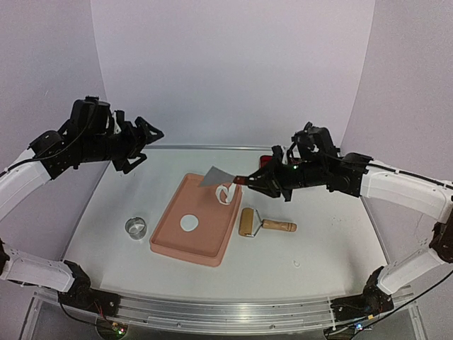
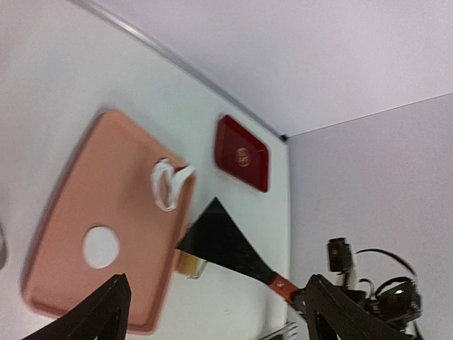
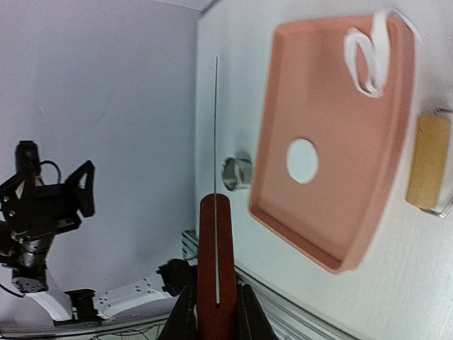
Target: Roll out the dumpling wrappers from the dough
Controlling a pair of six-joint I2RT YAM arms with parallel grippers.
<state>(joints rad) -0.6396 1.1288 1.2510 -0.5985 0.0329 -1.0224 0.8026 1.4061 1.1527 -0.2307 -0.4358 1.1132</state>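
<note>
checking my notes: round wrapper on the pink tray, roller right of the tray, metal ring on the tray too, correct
Not quite: the metal ring stands on the table left of the pink tray, not on it, as the top view shows. The round wrapper is on the tray and the roller right of it.

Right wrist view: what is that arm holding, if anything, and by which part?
The right gripper clamps the scraper by its reddish handle between its fingers, blade edge-on ahead. The left gripper is open and empty.
</note>
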